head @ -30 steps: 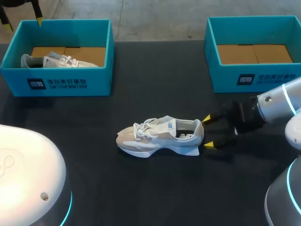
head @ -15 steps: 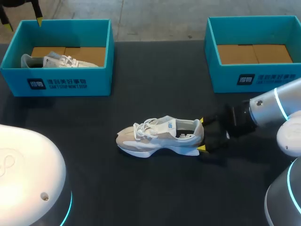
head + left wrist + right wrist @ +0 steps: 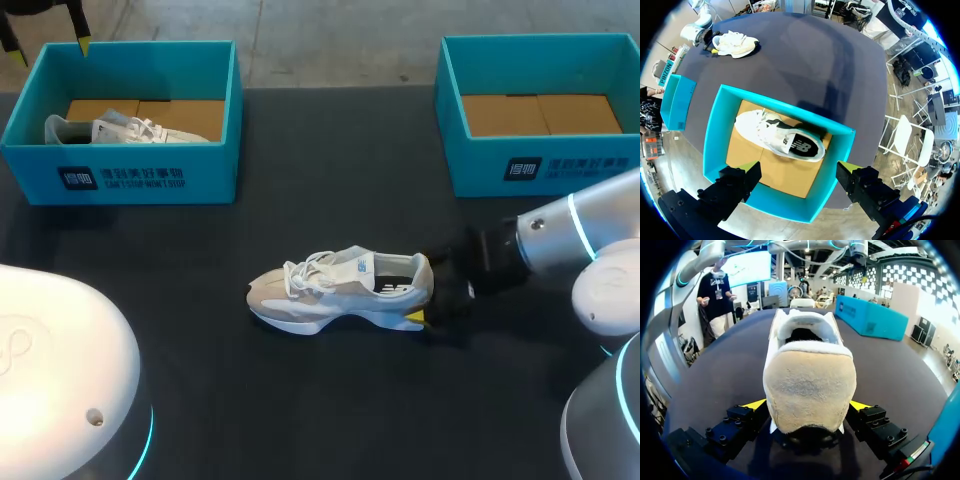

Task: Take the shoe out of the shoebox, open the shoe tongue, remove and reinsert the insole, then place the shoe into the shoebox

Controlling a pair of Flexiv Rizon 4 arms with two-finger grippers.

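Note:
A white and beige shoe lies on its sole in the middle of the dark table, toe to the left. My right gripper is open, with a finger on each side of the shoe's heel; its yellow tips flank the heel. A second white shoe lies inside the left teal shoebox. My left gripper hangs open high above that shoebox, holding nothing. In the head view the left gripper shows at the far left corner.
An empty teal shoebox with a cardboard floor stands at the back right, just behind my right arm. The table between the two boxes and in front of the shoe is bare dark cloth.
My right gripper has moved left toward the shoe and now has its heel between its open fingers. The shoe and the left arm have not moved.

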